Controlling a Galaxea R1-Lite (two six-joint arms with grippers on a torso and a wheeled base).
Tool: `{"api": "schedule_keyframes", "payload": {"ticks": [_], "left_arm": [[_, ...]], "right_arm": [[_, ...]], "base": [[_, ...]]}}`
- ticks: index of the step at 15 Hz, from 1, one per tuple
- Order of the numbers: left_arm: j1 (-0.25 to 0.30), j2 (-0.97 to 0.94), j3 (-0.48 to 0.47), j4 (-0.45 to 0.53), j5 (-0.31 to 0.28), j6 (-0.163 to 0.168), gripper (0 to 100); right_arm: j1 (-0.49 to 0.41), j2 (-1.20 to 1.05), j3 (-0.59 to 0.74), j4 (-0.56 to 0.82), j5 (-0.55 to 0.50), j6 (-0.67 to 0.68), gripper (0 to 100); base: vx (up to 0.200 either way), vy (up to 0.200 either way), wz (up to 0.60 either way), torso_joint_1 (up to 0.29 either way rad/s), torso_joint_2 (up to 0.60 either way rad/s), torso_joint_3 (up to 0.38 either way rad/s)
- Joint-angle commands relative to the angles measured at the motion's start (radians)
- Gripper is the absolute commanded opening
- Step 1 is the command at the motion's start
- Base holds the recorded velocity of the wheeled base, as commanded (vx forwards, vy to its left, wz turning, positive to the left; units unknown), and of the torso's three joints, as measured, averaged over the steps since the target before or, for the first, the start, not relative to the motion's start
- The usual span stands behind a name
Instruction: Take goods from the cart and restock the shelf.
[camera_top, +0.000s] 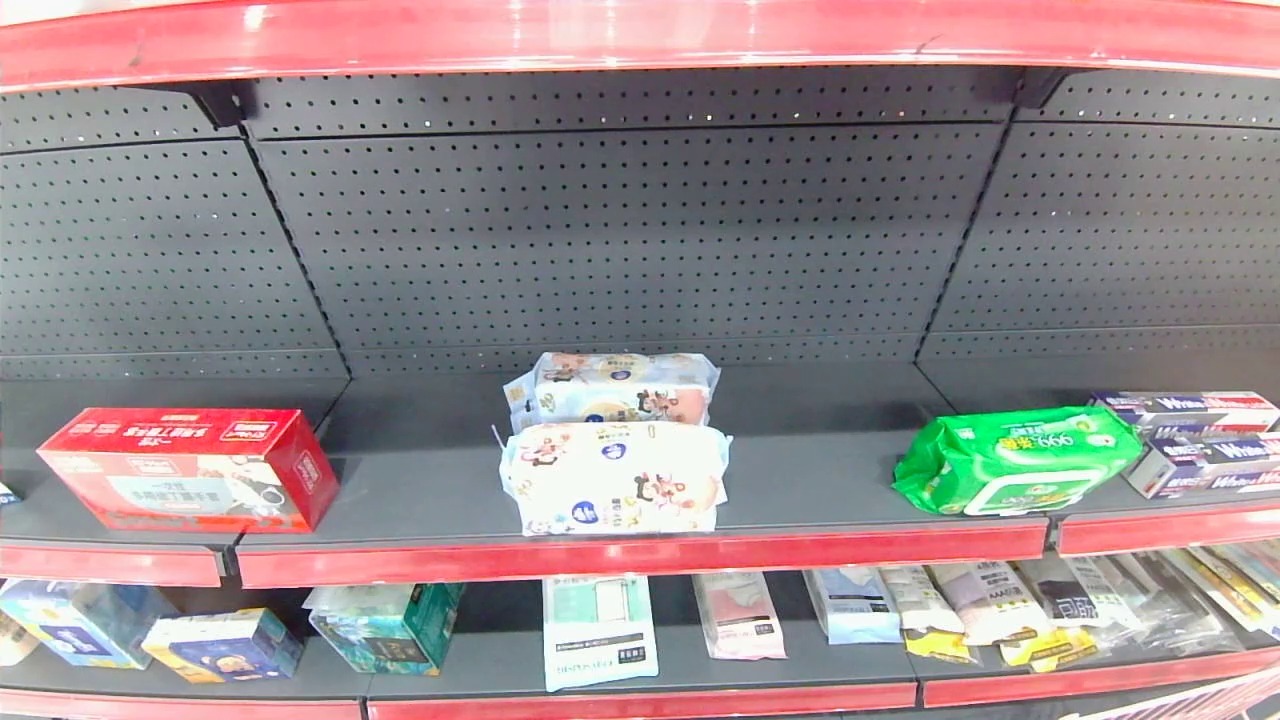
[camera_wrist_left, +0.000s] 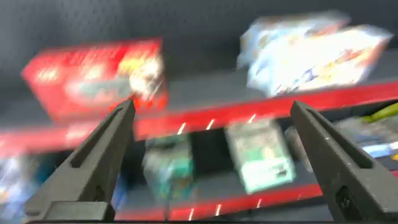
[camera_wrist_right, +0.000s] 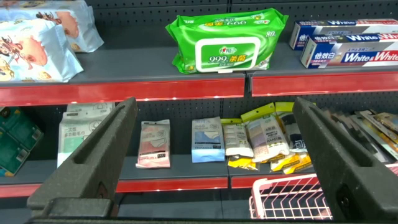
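The grey shelf (camera_top: 820, 480) with red edge strips holds two white printed packs (camera_top: 612, 475) in its middle, one behind the other. A red box (camera_top: 190, 466) lies at its left and a green wipes pack (camera_top: 1015, 460) at its right. My left gripper (camera_wrist_left: 211, 118) is open and empty, held in front of the shelf between the red box (camera_wrist_left: 93, 78) and the white packs (camera_wrist_left: 317, 53). My right gripper (camera_wrist_right: 214, 109) is also open and empty, facing the green wipes pack (camera_wrist_right: 227, 43) and the lower shelf. A pink wire cart basket (camera_wrist_right: 286, 199) shows below it.
Blue and white boxes (camera_top: 1200, 440) lie at the shelf's far right. The lower shelf (camera_top: 640, 670) carries small boxes, a teal pack (camera_top: 385, 625) and several flat packets (camera_top: 990, 600). A red upper shelf edge (camera_top: 640, 35) overhangs. Bare grey shelf lies between the products.
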Motion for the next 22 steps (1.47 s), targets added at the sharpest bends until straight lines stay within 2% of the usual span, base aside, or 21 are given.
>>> {"api": "schedule_keyframes", "payload": {"ticks": [1,2,3,6,22], "left_arm": [[0.0,0.0,0.026,-0.011,0.066,-0.007,100],[0.0,0.0,0.026,0.0,0.118,-0.006,100],[0.0,0.0,0.026,0.003,0.137,-0.027,100],[0.0,0.0,0.026,0.037,0.141,-0.056,100],[0.0,0.0,0.026,0.037,0.14,-0.058,100]], "right_arm": [[0.0,0.001,0.0,0.0,0.001,0.0,100],[0.0,0.001,0.0,-0.002,0.001,0.0,100],[0.0,0.001,0.0,-0.002,-0.001,0.0,100],[0.0,0.001,0.0,0.0,0.001,0.0,100],[0.0,0.001,0.0,-0.002,-0.001,0.001,100]], "base": [[0.0,0.0,0.0,0.0,0.0,0.0],[0.0,0.0,0.0,0.0,0.0,0.0],[0.0,0.0,0.0,0.0,0.0,0.0],[0.0,0.0,0.0,0.0,0.0,0.0],[0.0,0.0,0.0,0.0,0.0,0.0]]}}
